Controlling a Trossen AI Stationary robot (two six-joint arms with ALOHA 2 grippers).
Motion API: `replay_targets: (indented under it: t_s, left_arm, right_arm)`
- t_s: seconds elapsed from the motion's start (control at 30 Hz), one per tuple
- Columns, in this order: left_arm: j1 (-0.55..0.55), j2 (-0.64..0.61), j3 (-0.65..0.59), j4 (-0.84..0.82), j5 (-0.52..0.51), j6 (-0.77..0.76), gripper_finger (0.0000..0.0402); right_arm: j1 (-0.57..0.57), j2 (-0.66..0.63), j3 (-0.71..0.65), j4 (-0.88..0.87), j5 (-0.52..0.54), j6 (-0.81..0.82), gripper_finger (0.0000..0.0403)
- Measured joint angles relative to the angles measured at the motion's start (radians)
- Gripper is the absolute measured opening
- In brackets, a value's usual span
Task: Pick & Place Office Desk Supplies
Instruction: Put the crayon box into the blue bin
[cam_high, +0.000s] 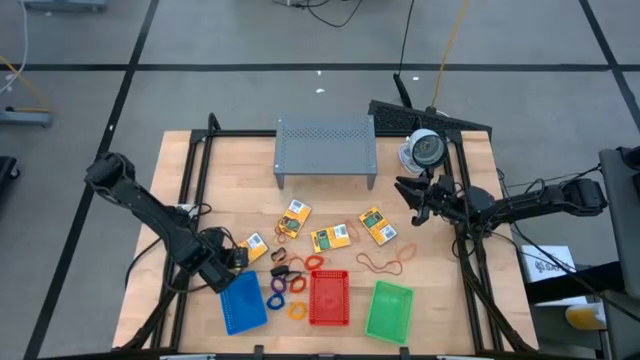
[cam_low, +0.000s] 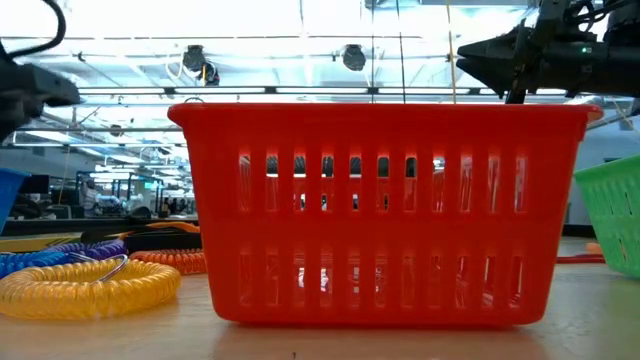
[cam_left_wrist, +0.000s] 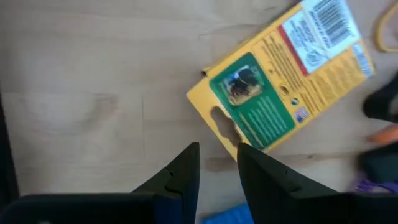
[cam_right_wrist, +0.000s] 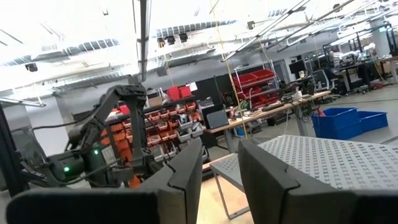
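Four yellow-and-green crayon boxes lie flat on the table; the leftmost crayon box is just ahead of my left gripper, whose fingers are narrowly open with nothing between them. The blue tray, red tray and green tray stand in a row at the near edge. Coloured rings and small dark pieces lie between the boxes and the trays. Reddish rubber bands lie right of centre. My right gripper is raised on the right, narrowly open and empty.
The grey perforated shelf stands at the far middle, and the round white-and-grey device to its right, close to my right gripper. Black frame rails run along both table sides. Bare wood shows left of the crayon boxes.
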Motion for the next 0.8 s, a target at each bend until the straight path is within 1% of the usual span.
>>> replay_targets:
  t_s: [0.1, 0.27, 0.37, 0.63, 0.8]
  left_arm:
    - [0.006, -0.005, -0.048, 0.066, 0.005, -0.001, 0.0118]
    - [0.012, -0.025, -0.146, 0.226, 0.001, -0.007, 0.0118]
    - [0.024, -0.029, -0.182, 0.309, -0.002, -0.008, 0.0118]
    - [0.054, -0.029, -0.193, 0.321, -0.022, -0.01, 0.0118]
    - [0.06, -0.027, -0.194, 0.325, -0.063, -0.014, 0.0118]
  right_arm:
    - [0.0, 0.0, 0.0, 0.0, -0.001, 0.0, 0.0094]
    - [0.0, 0.0, 0.0, 0.003, -0.001, 0.0, 0.0095]
    - [0.0, 0.0, 0.0, 0.007, -0.001, 0.0, 0.0095]
    - [0.0, 0.0, 0.0, 0.007, -0.001, 0.0, 0.0095]
    - [0.0, 0.0, 0.0, 0.007, -0.002, -0.004, 0.0094]
